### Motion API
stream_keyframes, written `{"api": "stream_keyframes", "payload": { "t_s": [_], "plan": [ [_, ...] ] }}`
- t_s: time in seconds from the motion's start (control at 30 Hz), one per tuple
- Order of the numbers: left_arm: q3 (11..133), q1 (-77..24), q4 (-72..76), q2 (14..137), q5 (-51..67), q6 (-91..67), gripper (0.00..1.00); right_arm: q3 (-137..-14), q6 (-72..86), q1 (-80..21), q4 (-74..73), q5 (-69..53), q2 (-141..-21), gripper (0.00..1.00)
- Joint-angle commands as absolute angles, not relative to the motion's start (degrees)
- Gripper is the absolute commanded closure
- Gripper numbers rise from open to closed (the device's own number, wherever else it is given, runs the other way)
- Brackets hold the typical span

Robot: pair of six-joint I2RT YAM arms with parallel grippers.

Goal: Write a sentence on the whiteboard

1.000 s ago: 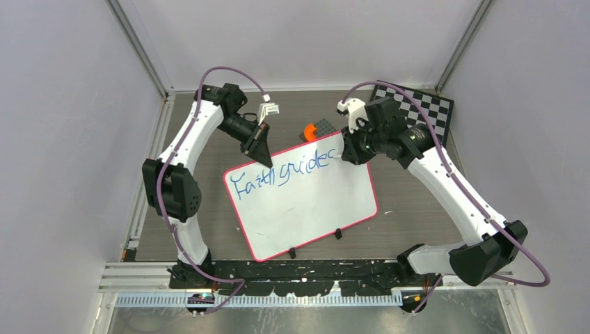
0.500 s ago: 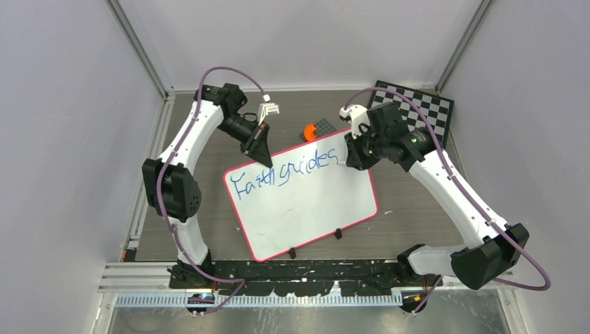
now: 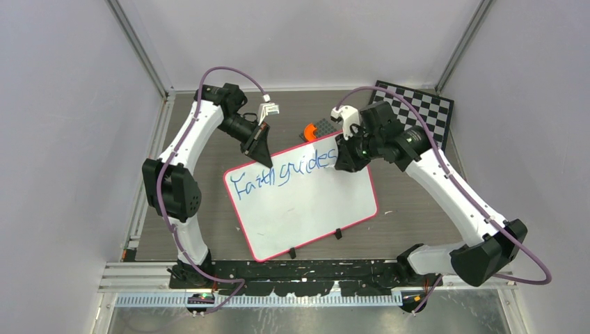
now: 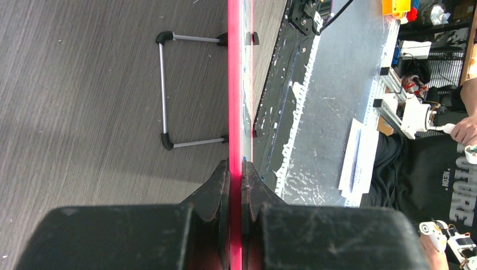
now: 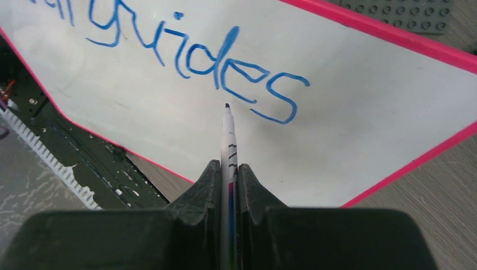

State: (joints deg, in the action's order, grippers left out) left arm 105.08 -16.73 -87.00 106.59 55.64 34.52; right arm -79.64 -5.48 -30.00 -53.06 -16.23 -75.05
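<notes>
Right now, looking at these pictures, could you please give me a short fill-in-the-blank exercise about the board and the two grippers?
1. The sentence on the whiteboard is written in ____ ink.
2. Its last word reads "____".
3. The right gripper is shut on a marker; the left gripper is shut on the rim of the ____.

Missing words: blue; guides; whiteboard.
</notes>
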Motion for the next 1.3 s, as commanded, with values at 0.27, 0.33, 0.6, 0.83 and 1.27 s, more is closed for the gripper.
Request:
{"api": "stream_keyframes", "payload": {
  "t_s": [0.27, 0.33, 0.6, 0.83, 1.27],
  "plan": [
    [99.1, -19.0, -83.5, 104.9, 49.6, 32.9, 1.00, -77.9, -4.8, -40.5, -51.2, -21.8, -72.2, 1.00],
    [98.3, -18.6, -82.8, 104.3, 50.0, 32.2, 0.98, -77.6, -5.8, -42.2, -50.4, -20.5, -72.6, 1.00],
    [96.4, -17.1, -82.6, 102.0, 50.6, 30.9, 0.78, -74.6, -7.8, -51.0, -42.5, -13.4, -73.4, 1.00],
    [95.0, -16.4, -81.9, 101.2, 51.1, 30.5, 0.79, -73.0, -8.5, -56.6, -38.9, -9.3, -74.8, 1.00],
    [95.2, -16.3, -81.7, 102.8, 51.2, 30.3, 0.95, -70.6, -11.3, -64.2, -36.5, -1.4, -77.1, 1.00]
  ]
}}
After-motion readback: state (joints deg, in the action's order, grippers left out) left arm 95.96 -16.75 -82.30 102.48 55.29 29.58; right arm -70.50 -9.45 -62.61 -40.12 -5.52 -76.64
